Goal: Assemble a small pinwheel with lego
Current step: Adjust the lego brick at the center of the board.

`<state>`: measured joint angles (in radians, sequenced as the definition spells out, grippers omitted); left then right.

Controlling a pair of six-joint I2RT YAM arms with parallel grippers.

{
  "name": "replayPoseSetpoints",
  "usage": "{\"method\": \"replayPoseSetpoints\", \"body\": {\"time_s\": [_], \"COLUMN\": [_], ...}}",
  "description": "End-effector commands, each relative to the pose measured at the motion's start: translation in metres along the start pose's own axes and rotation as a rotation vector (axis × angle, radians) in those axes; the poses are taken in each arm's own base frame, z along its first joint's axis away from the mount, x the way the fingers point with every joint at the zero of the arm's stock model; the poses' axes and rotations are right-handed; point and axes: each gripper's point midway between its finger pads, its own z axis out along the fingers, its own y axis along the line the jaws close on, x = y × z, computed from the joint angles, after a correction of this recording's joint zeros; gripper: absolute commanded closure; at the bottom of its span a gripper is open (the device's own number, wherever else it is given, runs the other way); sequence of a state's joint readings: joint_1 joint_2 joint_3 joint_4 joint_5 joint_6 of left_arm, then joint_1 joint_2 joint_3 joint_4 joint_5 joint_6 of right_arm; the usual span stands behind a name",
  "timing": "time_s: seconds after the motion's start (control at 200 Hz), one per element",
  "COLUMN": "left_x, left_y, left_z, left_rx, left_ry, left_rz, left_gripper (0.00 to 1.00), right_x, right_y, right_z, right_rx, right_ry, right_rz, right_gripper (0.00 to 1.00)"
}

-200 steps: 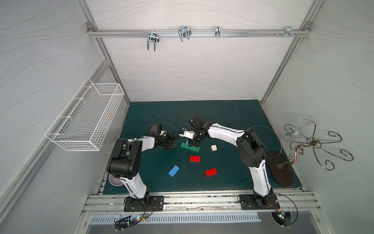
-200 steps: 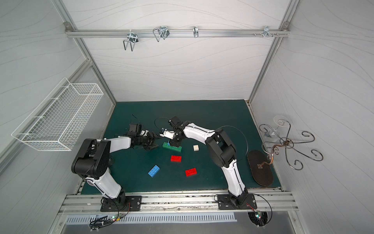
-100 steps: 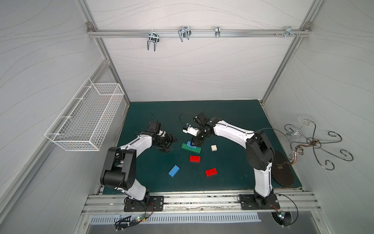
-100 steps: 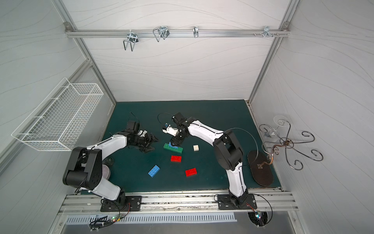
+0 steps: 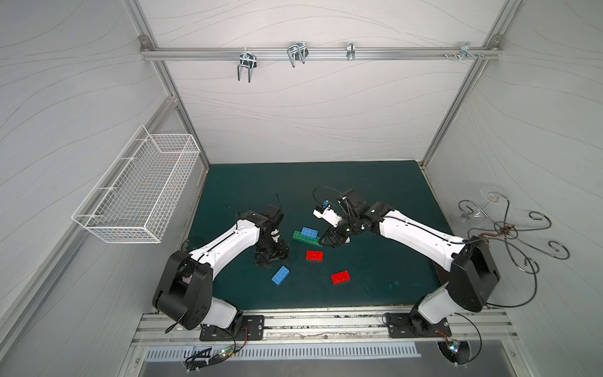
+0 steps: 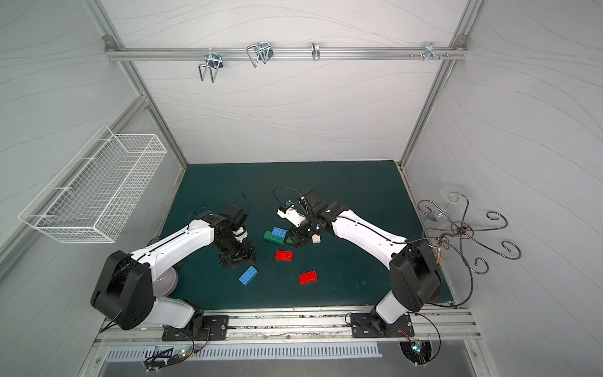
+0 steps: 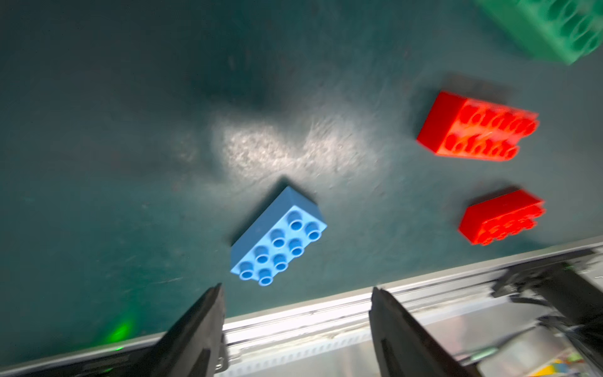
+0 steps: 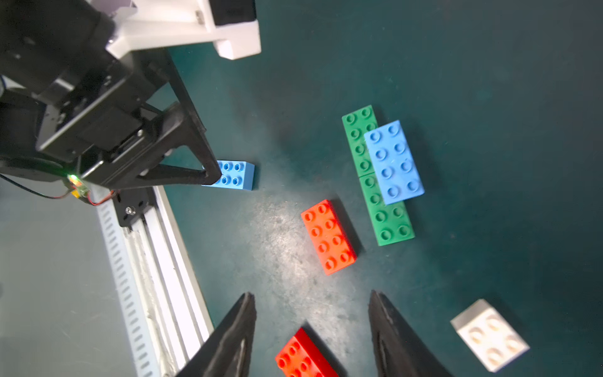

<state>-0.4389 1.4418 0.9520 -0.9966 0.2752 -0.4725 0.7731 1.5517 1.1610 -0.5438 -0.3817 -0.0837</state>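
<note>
The pinwheel [image 5: 306, 235] [image 8: 380, 213] stands as two green bricks end to end with a blue brick [image 8: 393, 161] pressed over their joint. Loose lego lies on the mat: two red bricks [image 5: 314, 255] [image 5: 340, 277], a blue brick [image 5: 280, 275] [image 7: 279, 236] and a white square brick [image 6: 316, 239] [image 8: 489, 334]. My right gripper [image 5: 329, 241] [image 8: 311, 293] hangs open and empty just right of the cluster, above the mat between the red bricks. My left gripper [image 5: 272, 256] [image 7: 297, 289] is open and empty, pointing down beside the loose blue brick.
A white wire basket [image 5: 137, 192] hangs on the left wall. A curly metal hook stand [image 5: 505, 228] sits on the mat's front right corner. The aluminium rail [image 5: 326, 321] with both arm bases runs along the front.
My right gripper opened and drew back to the right from the green and blue cluster. My left gripper moved toward the front, near the loose blue brick.
</note>
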Motion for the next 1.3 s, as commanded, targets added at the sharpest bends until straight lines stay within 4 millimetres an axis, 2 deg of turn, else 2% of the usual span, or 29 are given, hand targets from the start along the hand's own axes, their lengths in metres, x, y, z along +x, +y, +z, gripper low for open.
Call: {"method": "replayPoseSetpoints", "body": {"time_s": [0.0,0.17,0.315,0.49,0.64,0.99,1.205,1.295], "left_x": [-0.002,-0.003,0.001,0.004,0.001,0.009,0.008,0.007], "left_y": [0.002,-0.007,0.001,-0.004,-0.003,0.006,0.007,0.007], "left_z": [0.004,0.017,0.023,0.032,0.044,0.056,0.055,0.057], "left_rx": [-0.049,-0.051,-0.095,-0.097,-0.114,-0.122,-0.13,-0.13], "left_ry": [0.0,0.035,0.064,0.061,0.076,0.105,0.096,0.1], "left_rz": [0.071,0.1,0.097,0.131,0.141,0.127,0.123,0.127], "left_gripper": [0.23,0.22,0.22,0.21,0.23,0.32,0.35,0.41], "right_x": [0.003,0.014,0.024,0.033,0.031,0.032,0.033,0.029], "right_y": [0.013,0.014,-0.003,-0.018,-0.027,-0.038,-0.047,-0.055], "right_z": [0.006,0.022,0.034,0.051,0.066,0.086,0.095,0.094], "right_rx": [-0.085,-0.203,-0.244,-0.229,-0.225,-0.221,-0.193,-0.164], "right_ry": [-0.05,-0.041,-0.069,-0.018,-0.012,-0.011,-0.003,-0.027], "right_rz": [0.09,0.246,0.356,0.386,0.384,0.405,0.43,0.435], "right_gripper": [0.42,0.42,0.42,0.41,0.41,0.4,0.38,0.38]}}
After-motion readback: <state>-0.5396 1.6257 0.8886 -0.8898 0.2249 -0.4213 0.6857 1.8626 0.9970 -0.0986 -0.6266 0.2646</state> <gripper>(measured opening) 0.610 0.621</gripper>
